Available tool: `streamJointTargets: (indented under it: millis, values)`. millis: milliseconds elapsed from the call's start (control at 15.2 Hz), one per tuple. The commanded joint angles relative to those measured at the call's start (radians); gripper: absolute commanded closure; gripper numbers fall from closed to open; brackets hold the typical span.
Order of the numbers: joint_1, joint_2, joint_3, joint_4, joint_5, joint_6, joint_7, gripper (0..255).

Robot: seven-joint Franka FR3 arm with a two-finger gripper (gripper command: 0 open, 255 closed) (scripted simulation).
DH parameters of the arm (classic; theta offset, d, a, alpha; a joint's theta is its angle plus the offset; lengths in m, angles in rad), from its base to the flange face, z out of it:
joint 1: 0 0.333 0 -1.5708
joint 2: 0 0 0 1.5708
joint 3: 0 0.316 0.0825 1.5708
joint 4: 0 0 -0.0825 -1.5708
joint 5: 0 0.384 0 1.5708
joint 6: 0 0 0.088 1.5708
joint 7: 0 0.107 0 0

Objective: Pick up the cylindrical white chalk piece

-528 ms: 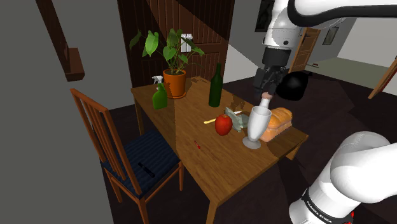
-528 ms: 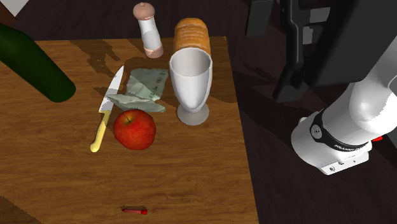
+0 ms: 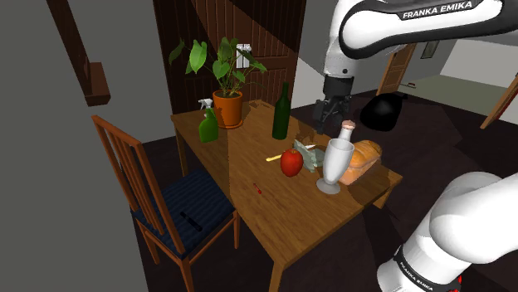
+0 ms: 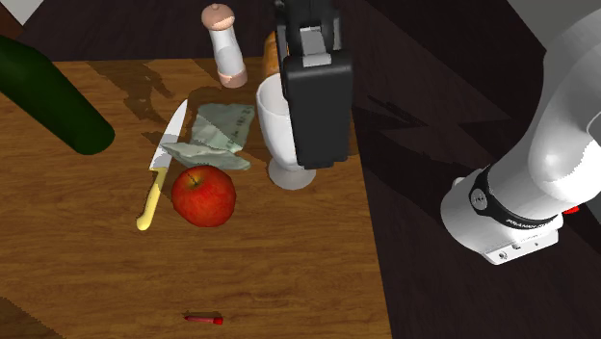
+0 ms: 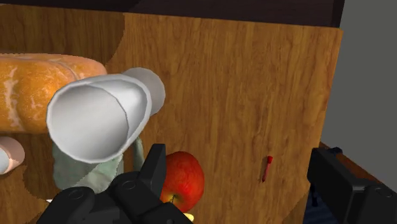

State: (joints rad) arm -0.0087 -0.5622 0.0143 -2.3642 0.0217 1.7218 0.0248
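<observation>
The chalk piece is a small stick drawn red (image 4: 204, 317), lying alone on the wooden table (image 4: 289, 279) near its front edge; it is also a red speck (image 3: 259, 192) in the shoulder view and a short red stick (image 5: 267, 167) in the wrist view. My black gripper (image 3: 324, 119) hangs above the table's far side, over a white goblet (image 4: 273, 120), with its fingers open and nothing between them. In the second exterior view the gripper (image 4: 315, 106) hides part of the goblet. From the wrist, the chalk lies between the spread fingers of the gripper (image 5: 245, 184), well below them.
Around the goblet (image 3: 334, 164) are a red apple (image 4: 203, 195), a yellow-handled knife (image 4: 154, 183), a folded cloth (image 4: 214, 140), a bread loaf (image 3: 364, 159) and a shaker (image 4: 224, 43). A green bottle (image 3: 282, 112), spray bottle (image 3: 207, 126) and potted plant (image 3: 226, 91) stand further back. A chair (image 3: 158, 199) is at the table's side.
The arm has swung toward the shoulder view's left and lowered slightly. In the second exterior view the hand has come in over the goblet. Nothing on the table has moved.
</observation>
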Motion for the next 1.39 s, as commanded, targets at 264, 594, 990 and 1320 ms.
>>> streamJointTargets:
  millis: [264, 594, 990, 1320]
  values:
    - [-0.031, 0.215, -0.003, 0.059, -0.069, 0.141, 0.004, 0]
    - [-0.054, 0.400, -0.008, 0.144, -0.130, 0.227, 0.019, 0]
    - [-0.075, 0.624, -0.024, 0.286, -0.205, 0.293, 0.042, 0]
    - [-0.086, 0.812, -0.044, 0.438, -0.260, 0.317, 0.058, 0]
